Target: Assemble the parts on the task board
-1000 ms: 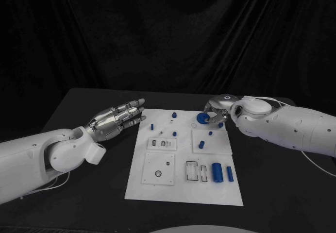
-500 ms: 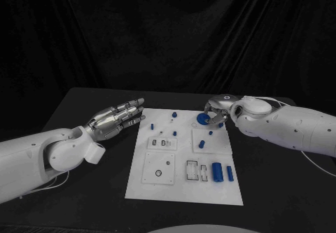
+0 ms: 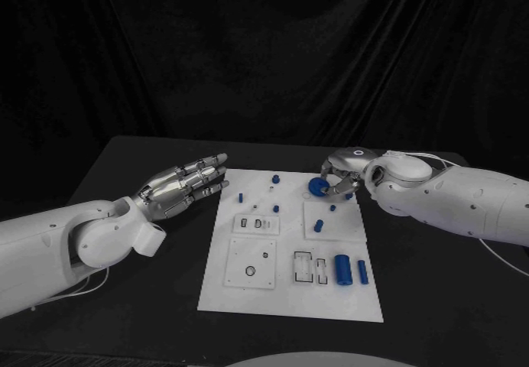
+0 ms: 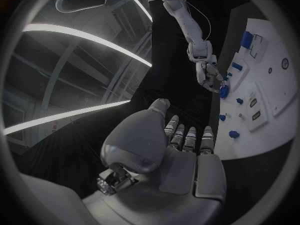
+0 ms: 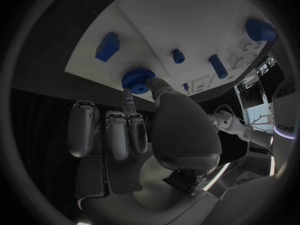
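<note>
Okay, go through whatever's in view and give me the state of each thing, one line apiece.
Left hand: open, fingers straight, holding nothing, beside the task board's left edge.
Right hand: pinching the blue gear at the board's far end.
Blue gear: held at its rim between fingers, at the board surface.
Task board: flat on the table.
Two blue cylinders: lying on the board, near right.

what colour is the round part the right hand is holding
Blue; the round part shows best in the right wrist view.
</note>
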Controlling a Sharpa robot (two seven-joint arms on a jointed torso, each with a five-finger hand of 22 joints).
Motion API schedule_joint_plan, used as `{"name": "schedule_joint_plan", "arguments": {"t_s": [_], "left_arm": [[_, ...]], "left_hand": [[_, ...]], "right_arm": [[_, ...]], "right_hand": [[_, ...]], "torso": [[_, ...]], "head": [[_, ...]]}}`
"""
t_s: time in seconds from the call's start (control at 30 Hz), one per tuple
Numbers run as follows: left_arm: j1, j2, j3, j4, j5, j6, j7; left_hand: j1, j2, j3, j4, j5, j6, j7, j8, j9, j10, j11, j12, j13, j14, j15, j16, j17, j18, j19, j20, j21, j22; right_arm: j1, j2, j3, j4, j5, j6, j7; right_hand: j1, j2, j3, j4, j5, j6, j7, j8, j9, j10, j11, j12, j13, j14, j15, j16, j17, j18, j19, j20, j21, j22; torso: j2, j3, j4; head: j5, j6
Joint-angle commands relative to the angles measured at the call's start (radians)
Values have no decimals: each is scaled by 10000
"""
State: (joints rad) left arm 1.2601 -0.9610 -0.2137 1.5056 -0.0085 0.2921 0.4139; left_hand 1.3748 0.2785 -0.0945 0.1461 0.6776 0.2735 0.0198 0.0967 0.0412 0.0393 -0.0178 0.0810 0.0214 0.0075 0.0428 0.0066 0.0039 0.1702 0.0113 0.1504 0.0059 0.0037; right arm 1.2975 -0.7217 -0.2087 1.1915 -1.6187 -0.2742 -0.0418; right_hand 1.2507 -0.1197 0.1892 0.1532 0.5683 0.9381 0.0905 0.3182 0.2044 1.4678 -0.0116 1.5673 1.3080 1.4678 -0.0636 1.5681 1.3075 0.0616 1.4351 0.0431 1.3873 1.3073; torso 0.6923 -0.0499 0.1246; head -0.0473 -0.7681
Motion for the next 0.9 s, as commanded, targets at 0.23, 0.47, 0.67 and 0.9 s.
{"name": "schedule_joint_plan", "arguments": {"t_s": [0.23,0.47,0.67,0.9], "left_arm": [[-1,56,10,-16,12,90,19],[-1,61,10,-18,12,103,-21],[-1,67,10,-37,12,92,-44],[-1,44,10,-20,12,100,-71]], "left_hand": [[-108,24,52,0,31,27,54,33,4,25,71,64,9,15,33,29,13,88,-13,88,-7,10],[-109,26,64,-4,35,21,61,35,3,30,80,72,11,14,31,28,13,88,-15,90,-8,9],[-109,26,64,-4,35,21,61,35,3,30,80,72,11,14,31,28,13,88,-15,90,-8,9],[-109,26,64,-4,35,21,61,35,3,30,80,72,11,14,31,28,13,88,-15,90,-8,9]], "right_arm": [[246,48,16,345,66,-228,46],[272,231,16,431,292,-109,95],[277,495,17,348,341,-15,143],[277,990,17,69,354,155,210]], "right_hand": [[-169,6,30,122,81,103,-219,22,1725,1030,-30,35,2628,1030,-63,27,2633,-134,208,-12,214,1524],[-168,19,64,134,47,77,-199,18,1741,1030,-13,35,2628,1030,-53,27,2633,-153,259,-7,282,1575],[-154,24,98,133,36,43,-173,1,1745,1030,12,35,2628,1030,-37,27,2633,-155,265,2,287,1582],[-130,31,140,123,19,11,-150,-20,1747,1030,40,35,2628,1030,-16,27,2633,-178,320,16,363,1639]], "torso": [[0,1,5],[-1,-1,1],[1,3,5],[-3,-1,5]], "head": [[-41,-48],[-25,-46],[-46,-72],[-89,-155]]}}
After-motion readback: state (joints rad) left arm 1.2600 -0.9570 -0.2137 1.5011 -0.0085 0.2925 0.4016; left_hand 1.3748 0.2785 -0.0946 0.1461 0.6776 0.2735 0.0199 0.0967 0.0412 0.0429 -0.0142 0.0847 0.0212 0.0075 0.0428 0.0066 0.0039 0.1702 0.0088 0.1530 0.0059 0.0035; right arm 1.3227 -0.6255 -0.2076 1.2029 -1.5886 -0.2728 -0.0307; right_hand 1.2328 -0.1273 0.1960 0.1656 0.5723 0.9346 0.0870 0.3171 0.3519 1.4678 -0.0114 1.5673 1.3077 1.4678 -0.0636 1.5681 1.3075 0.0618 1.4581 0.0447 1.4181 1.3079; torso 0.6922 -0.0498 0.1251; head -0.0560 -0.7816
